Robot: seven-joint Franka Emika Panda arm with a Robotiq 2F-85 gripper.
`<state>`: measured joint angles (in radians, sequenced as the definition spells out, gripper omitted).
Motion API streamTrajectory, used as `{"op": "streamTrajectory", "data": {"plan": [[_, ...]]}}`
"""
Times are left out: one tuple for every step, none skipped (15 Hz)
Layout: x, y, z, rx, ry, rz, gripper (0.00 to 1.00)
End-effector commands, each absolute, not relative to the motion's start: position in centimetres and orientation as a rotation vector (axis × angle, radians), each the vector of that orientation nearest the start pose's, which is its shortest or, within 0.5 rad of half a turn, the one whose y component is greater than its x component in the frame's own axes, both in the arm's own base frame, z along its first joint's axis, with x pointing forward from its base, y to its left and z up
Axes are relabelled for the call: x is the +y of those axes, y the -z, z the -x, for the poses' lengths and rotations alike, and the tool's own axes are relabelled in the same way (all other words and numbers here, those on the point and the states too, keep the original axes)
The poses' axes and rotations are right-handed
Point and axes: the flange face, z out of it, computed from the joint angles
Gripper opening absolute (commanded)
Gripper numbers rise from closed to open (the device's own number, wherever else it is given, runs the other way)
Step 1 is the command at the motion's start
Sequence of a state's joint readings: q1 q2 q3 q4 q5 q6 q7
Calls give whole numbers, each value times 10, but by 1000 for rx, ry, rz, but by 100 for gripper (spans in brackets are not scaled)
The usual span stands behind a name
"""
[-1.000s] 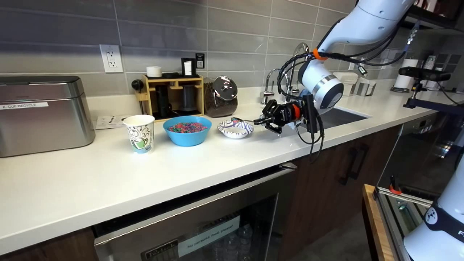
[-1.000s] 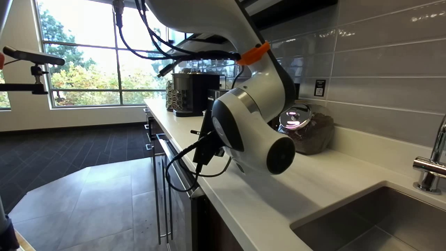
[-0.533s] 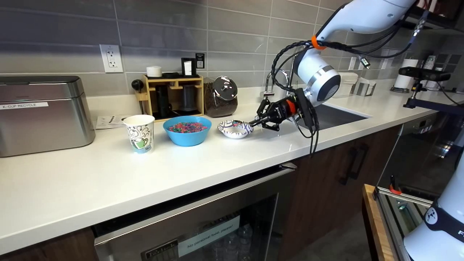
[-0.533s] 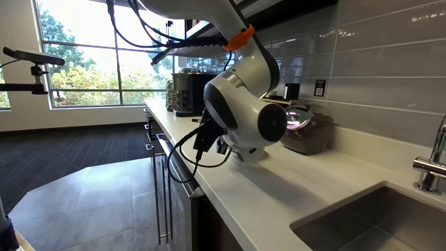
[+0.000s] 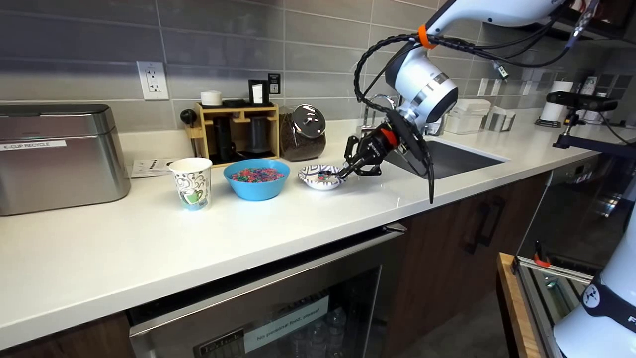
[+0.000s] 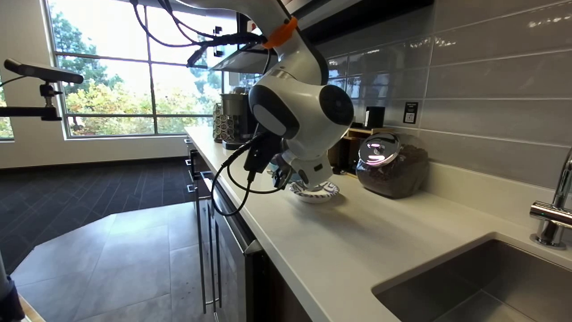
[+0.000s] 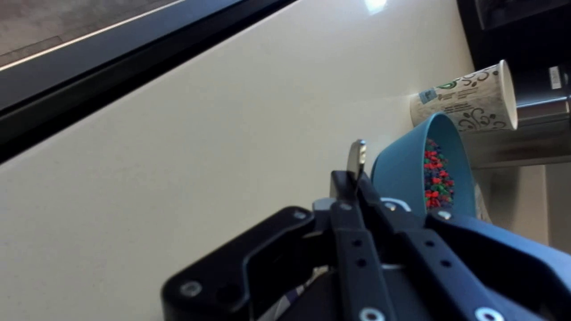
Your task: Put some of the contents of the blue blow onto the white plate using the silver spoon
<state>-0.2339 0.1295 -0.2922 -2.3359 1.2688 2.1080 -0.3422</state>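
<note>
A white plate with a blue-patterned rim [image 5: 312, 184], bowl-like, stands on the counter; its near side shows in an exterior view [image 6: 314, 197]. A small patch of coloured pieces [image 5: 325, 175] shows inside it; I cannot tell whether they lie on the plate or on the spoon. My gripper [image 5: 343, 173] is at the plate's edge, tilted down towards it. It is shut on the silver spoon, whose handle end [image 7: 356, 156] sticks out between the fingertips [image 7: 352, 180] in the wrist view. The blue bowl [image 5: 256, 190] holds many coloured pieces [image 7: 437, 174].
A paper cup [image 5: 192, 184] stands beside the blue bowl. A glass jar [image 5: 302, 134] and a wooden rack [image 5: 238, 115] stand behind along the wall. A steel bin [image 5: 59, 164] is at the far end. The sink [image 6: 482, 273] and tap [image 6: 552, 219] lie on the opposite side.
The arm has tipped my gripper from nearly level to pointing down towards the plate. The fingertips have come lower and nearer the plate, and the coloured pieces have gone down into it.
</note>
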Motion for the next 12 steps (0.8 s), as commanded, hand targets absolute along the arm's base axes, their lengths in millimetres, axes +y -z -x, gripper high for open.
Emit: {"op": "streamTrajectory", "data": {"plan": [[-202,-295,-452,1224,119,1979,1],[-200,-299,-452,1247,121,2012,1],[-199,-303,-454,1257,127,2043,1],[-199,-306,-456,1268,132,2081,1],[-198,-309,-457,1294,135,2122,1],[-197,-312,-459,1308,140,2162,1],[-195,-314,-460,1315,134,2194,1],[-193,-317,-461,1319,133,2222,1],[-192,-319,-463,1327,132,2259,1],[-188,-323,-464,1306,123,2284,1],[-187,-325,-464,1308,115,2320,1],[-184,-329,-465,1293,114,2349,1]]}}
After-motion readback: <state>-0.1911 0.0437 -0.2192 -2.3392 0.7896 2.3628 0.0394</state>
